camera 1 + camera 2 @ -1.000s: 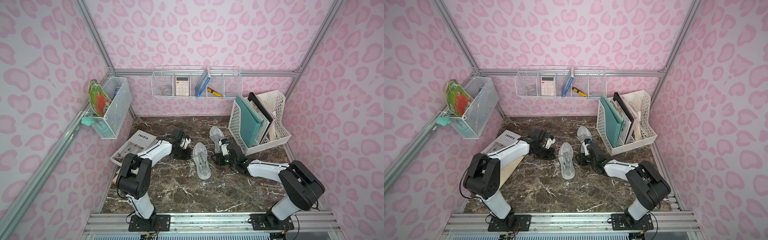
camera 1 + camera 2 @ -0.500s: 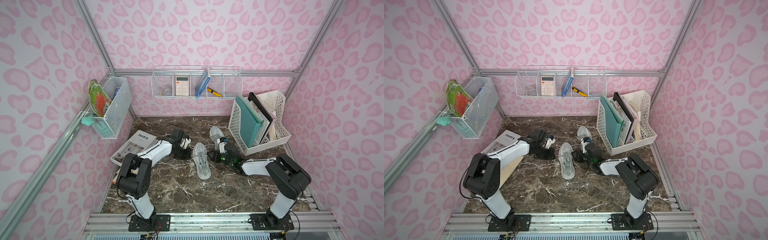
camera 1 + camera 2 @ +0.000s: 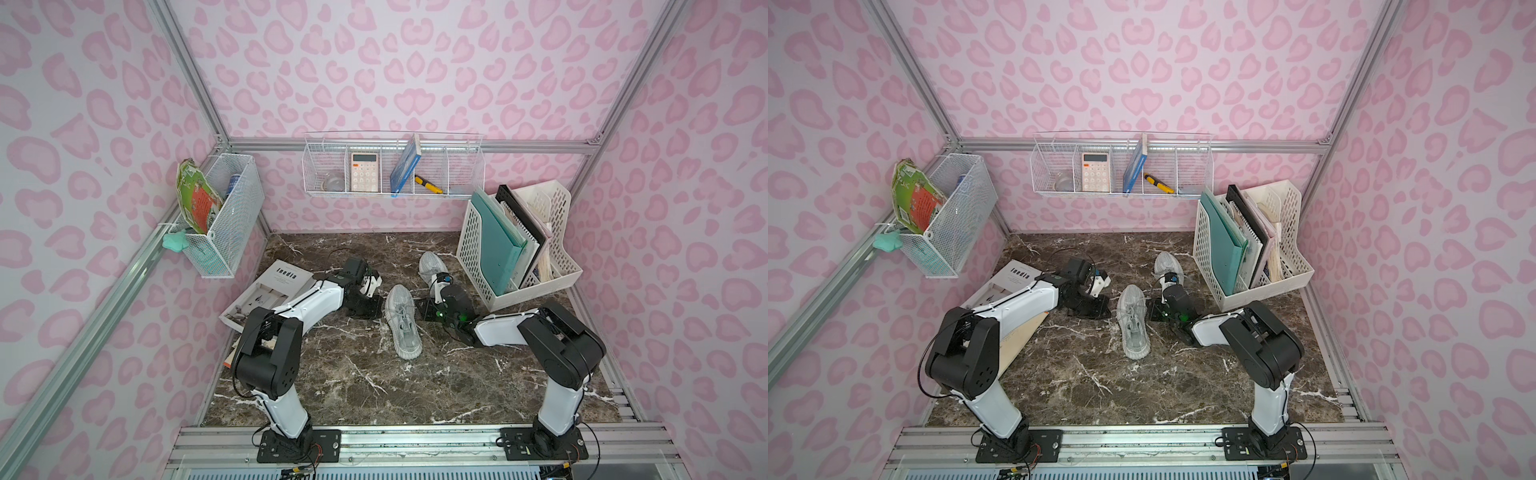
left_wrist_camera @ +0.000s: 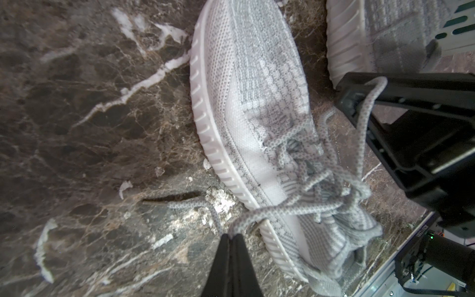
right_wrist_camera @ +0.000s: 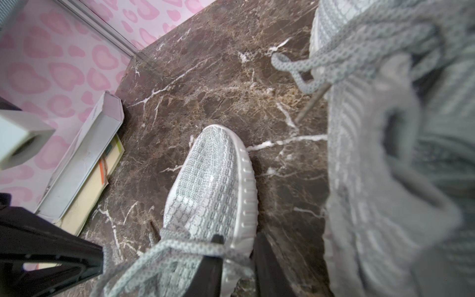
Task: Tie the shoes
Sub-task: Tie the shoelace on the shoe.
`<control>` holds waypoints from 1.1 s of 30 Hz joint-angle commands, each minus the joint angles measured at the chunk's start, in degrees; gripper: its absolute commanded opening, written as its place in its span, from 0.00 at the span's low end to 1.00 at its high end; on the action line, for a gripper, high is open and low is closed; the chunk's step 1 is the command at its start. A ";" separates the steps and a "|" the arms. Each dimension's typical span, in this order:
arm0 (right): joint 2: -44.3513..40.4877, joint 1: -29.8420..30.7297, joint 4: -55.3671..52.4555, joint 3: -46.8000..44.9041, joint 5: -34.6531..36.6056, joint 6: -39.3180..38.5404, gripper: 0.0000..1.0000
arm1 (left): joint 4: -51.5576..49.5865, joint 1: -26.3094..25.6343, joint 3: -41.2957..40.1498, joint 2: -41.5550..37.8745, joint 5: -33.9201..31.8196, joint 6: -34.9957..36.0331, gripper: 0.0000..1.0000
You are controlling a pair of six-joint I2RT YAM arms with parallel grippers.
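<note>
- Checking occlusions first: the far shoe (image 3: pixel 428 262) was half covered by the right arm's wrist in both top views. In the right wrist view it was close and blurred, and its lacing was unreadable.
- The tips of the left gripper (image 4: pixel 232 235) and the right gripper (image 5: pixel 239 248) were hidden under their own wrists in both top views.
- The near shoe (image 3: pixel 402 322) lay on the tabletop (image 3: pixel 374 386) between the two grippers, toe towards the back wall. Its heel was cut off in the right wrist view.
- Left jaws were together, pinching a lace (image 4: pixel 270 208) end beside the sole.
- Right jaws stood slightly apart over the near shoe's edge with a lace strand running across them. Couldn't tell if it was clamped.
- The white file rack (image 3: pixel 469 253) stood just beside the far shoe.
- A white box (image 3: pixel 270 286) lay under the left arm, at the tabletop's left edge.
- The wire baskets (image 3: pixel 324 166) hung on the walls, well apart from the shoes.
</note>
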 commanded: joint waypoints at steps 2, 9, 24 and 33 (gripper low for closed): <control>-3.07 0.80 -5.78 1.28 8.21 -6.86 0.06 | -0.77 0.09 -0.19 -1.01 -0.46 0.48 0.00; -10.36 1.29 -22.79 3.45 18.19 -18.31 0.00 | -1.03 0.51 -0.88 -2.04 -1.20 0.39 0.00; -7.03 5.22 -62.98 26.25 31.33 -40.24 0.05 | -1.24 1.03 -1.10 -1.97 -1.82 0.17 0.00; -3.29 8.74 -73.57 34.01 35.59 -43.78 0.11 | -1.14 1.05 -1.09 -1.85 -1.90 0.01 0.00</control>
